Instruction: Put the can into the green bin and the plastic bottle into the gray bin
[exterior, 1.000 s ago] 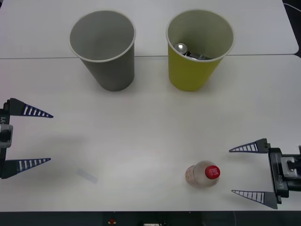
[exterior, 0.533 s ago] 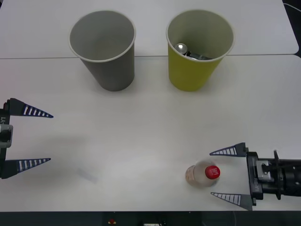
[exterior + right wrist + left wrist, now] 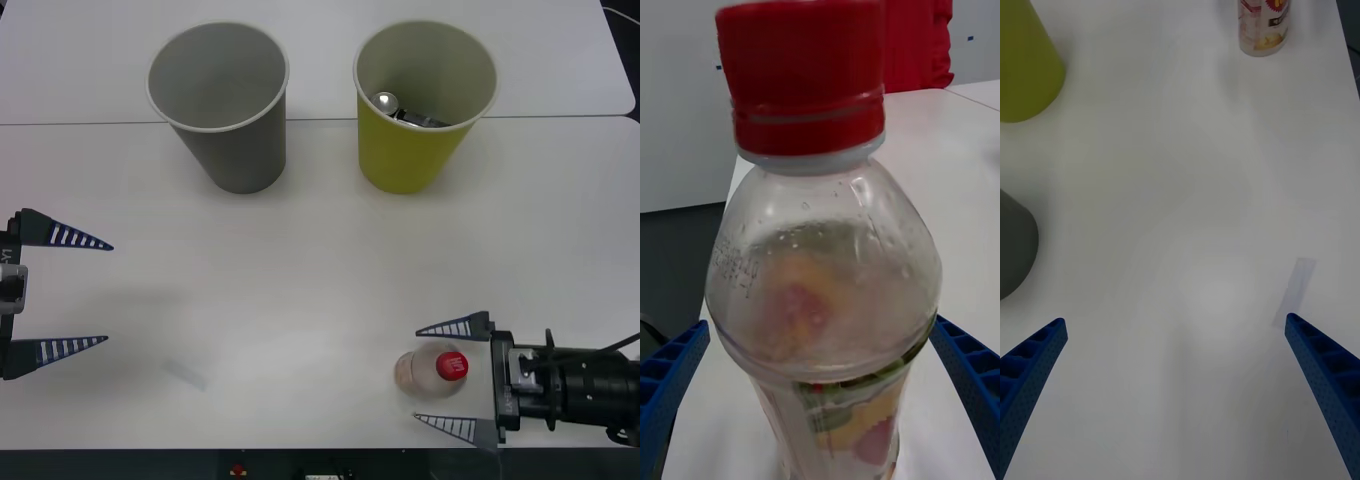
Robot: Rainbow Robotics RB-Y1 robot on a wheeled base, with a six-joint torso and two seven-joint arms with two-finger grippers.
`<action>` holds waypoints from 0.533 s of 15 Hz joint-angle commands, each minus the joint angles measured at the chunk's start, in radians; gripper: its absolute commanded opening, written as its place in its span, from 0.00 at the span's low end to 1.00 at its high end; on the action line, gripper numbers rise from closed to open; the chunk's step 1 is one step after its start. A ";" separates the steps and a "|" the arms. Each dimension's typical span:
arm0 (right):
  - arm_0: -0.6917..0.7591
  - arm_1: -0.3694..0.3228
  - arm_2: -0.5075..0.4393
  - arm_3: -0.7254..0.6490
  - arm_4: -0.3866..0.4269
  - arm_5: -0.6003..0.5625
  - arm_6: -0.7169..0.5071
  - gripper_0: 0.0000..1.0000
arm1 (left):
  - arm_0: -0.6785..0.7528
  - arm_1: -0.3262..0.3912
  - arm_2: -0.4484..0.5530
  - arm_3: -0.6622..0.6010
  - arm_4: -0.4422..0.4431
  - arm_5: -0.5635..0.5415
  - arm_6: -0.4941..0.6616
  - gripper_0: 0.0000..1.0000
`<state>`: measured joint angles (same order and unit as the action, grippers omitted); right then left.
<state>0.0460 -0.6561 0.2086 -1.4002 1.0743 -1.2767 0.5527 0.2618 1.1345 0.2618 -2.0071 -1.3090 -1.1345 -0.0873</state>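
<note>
Plastic bottle (image 3: 432,371) stands upright near the front edge of the white table (image 3: 320,290), its red cap (image 3: 451,365) on top, and it sits between the spread fingers of our right gripper (image 3: 447,377). From the right wrist view we see the bottle (image 3: 824,300) filling the gap, with a blue finger on each side not yet pressing on it. Our left gripper (image 3: 62,293) hangs released at the table's left side, well apart from everything. Farther back we see the gray bin (image 3: 220,105) and, to its right, the green bin (image 3: 424,105), both upright. Inside the green one lies the can (image 3: 400,108).
</note>
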 commanded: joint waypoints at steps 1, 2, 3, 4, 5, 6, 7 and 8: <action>0.000 0.009 0.000 0.000 0.003 0.005 0.006 1.00 | 0.000 0.000 0.000 0.000 0.000 0.000 0.000 1.00; 0.000 0.012 0.000 0.000 0.003 0.005 0.009 0.39 | 0.000 0.000 0.000 0.000 0.000 0.000 0.000 1.00; 0.000 0.013 0.000 0.000 0.004 0.005 0.009 0.00 | 0.000 0.000 0.000 0.000 0.000 0.000 0.000 1.00; 0.000 0.015 0.000 0.000 0.003 0.003 0.010 0.00 | 0.000 0.000 0.000 0.000 0.000 0.000 0.000 1.00; 0.000 0.015 0.000 0.001 0.003 0.003 0.012 0.00 | 0.000 0.000 0.000 0.000 0.000 0.000 0.000 1.00; 0.002 0.015 0.000 0.000 0.003 0.002 0.013 0.00 | 0.000 0.000 0.000 0.000 0.000 0.000 0.000 1.00; 0.005 0.013 0.000 0.000 0.003 0.000 0.016 0.00 | 0.000 0.000 0.000 0.000 0.000 0.000 0.000 1.00; 0.005 0.015 0.000 0.000 0.003 0.000 0.016 0.00 | 0.000 0.000 0.000 0.000 0.000 0.000 0.000 1.00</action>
<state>0.0499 -0.6419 0.2087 -1.4002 1.0772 -1.2756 0.5686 0.2618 1.1345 0.2618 -2.0071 -1.3090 -1.1345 -0.0873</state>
